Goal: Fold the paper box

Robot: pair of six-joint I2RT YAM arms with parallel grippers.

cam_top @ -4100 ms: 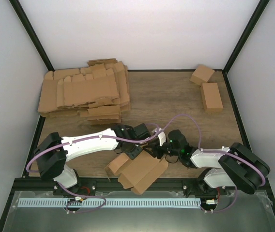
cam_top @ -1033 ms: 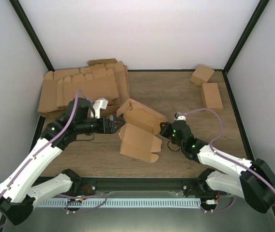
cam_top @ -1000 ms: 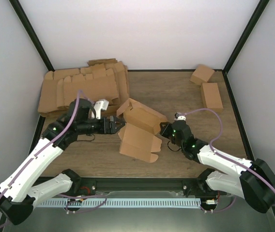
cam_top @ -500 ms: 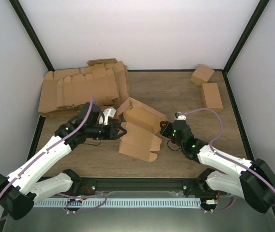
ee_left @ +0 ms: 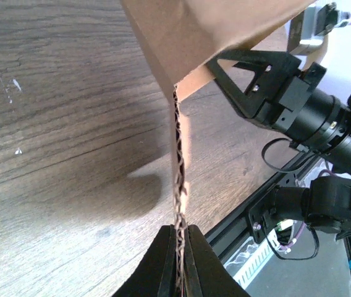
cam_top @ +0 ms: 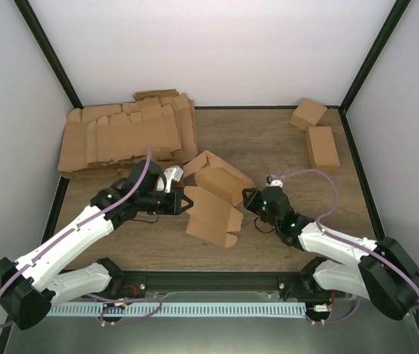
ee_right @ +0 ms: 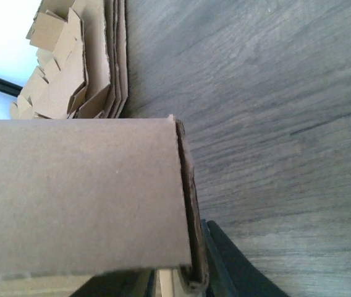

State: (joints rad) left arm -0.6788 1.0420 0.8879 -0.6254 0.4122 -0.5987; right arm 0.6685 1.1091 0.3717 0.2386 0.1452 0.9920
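Observation:
The paper box (cam_top: 213, 203) is a partly folded brown blank, standing off the wood between my two arms. My left gripper (cam_top: 185, 202) is at its left side. In the left wrist view the left gripper (ee_left: 178, 238) is shut on the corrugated edge of a box wall (ee_left: 181, 37). My right gripper (cam_top: 248, 198) is at the box's right end. In the right wrist view a box wall (ee_right: 76, 198) stands between the right gripper's (ee_right: 191, 272) fingers, its edge against the right finger (ee_right: 225, 263). The panel hides most of the left finger.
A big pile of flat cardboard blanks (cam_top: 125, 140) lies at the back left, also seen in the right wrist view (ee_right: 83, 80). Two closed small boxes (cam_top: 307, 113) (cam_top: 321, 147) sit at the back right. The black frame rail (cam_top: 209, 282) runs along the near edge.
My left gripper has moved up beside the box and closed on its left edge. The box has shifted slightly. The right arm has moved and turned.

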